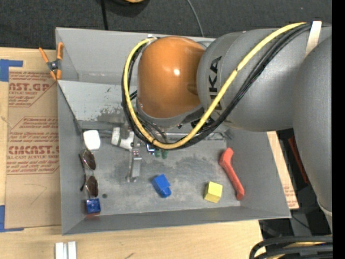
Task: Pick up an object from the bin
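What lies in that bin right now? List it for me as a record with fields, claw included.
bin: grey metal
claw: down near the floor, left of centre
nearest thing: blue block, to the claw's right in the view, apart from it
left side: white cube, sunglasses, small blue cube
right side: yellow cube, red angled piece
held: nothing visible in the claw

bin (81, 99) middle hidden under arm (259, 85), arm cropped right

Scuffed matt grey metal bin (188, 169); blue block (161, 185), yellow cube (213, 191) probably plastic.
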